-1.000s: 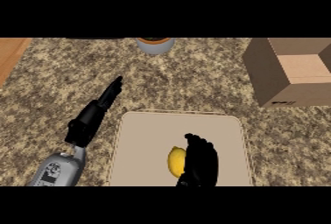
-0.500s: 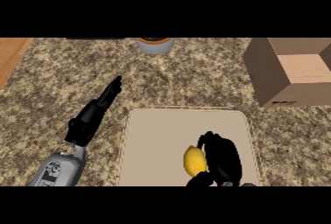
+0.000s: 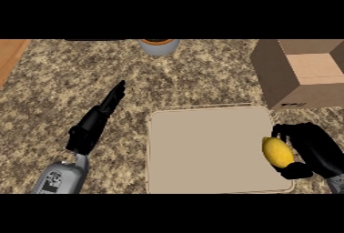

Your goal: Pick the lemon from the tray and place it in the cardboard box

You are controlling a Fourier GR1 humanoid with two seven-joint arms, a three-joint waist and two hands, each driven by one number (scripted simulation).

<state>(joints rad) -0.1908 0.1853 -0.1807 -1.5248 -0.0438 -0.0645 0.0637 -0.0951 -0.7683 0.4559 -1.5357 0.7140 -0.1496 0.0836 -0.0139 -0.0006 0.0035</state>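
Note:
The yellow lemon (image 3: pixel 277 151) is at the right edge of the beige tray (image 3: pixel 201 150), with my right hand (image 3: pixel 317 150) curled round it from the right, thumb below and fingers above. The open cardboard box (image 3: pixel 306 73) stands at the upper right, beyond the tray's far right corner. My left hand (image 3: pixel 97 119) lies left of the tray with its fingers straight, pointing up and to the right over the counter, holding nothing.
A grey pot with an orange rim (image 3: pixel 159 45) stands at the counter's far edge, top middle. A wooden surface (image 3: pixel 10 54) borders the granite counter at the upper left.
My right hand has carried the lemon rightward from the tray's middle to its right edge. The tray sits further right, while the box is about where it was. The left hand keeps its pose.

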